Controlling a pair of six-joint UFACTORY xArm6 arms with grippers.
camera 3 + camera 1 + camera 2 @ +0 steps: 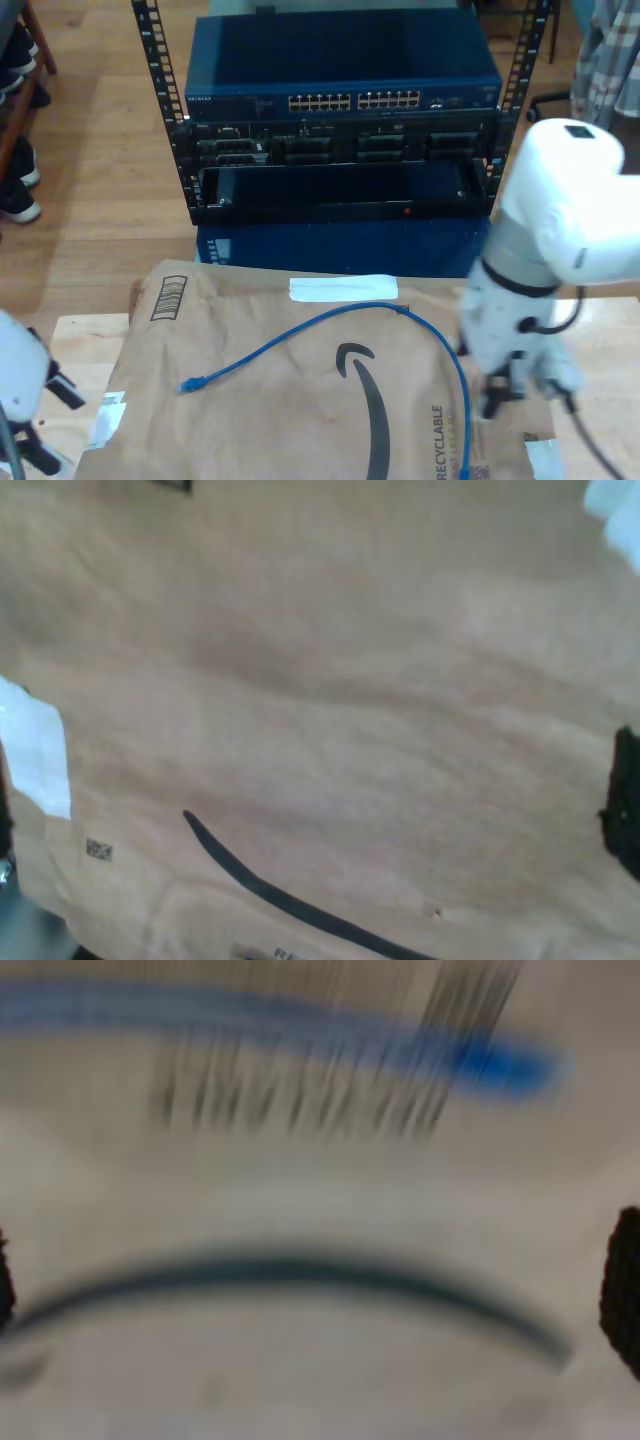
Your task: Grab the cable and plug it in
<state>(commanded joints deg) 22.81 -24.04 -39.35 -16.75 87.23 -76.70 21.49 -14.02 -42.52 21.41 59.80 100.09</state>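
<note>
The blue cable (330, 320) lies in a loose arc on a flat brown cardboard sheet (270, 420). One plug end (188, 385) rests toward the exterior view's left, and the other end runs off the bottom edge. In the second wrist view the cable (300, 1030) is a blurred blue streak beyond my second gripper (315, 1300), which is open with nothing between its dark fingers (625, 1300). My first gripper (315, 820) is open over bare cardboard (350, 680) beside a printed black arc (290, 905). A blurred white arm (545, 250) hangs over the cable at the exterior view's right.
Behind the table stands a rack with a blue network switch (345, 75) and its row of ports (355, 100). A white tape strip (343, 288) sits at the cardboard's far edge. Another arm (20, 385) is at the exterior view's lower left. A person's sleeve (605, 50) shows top right.
</note>
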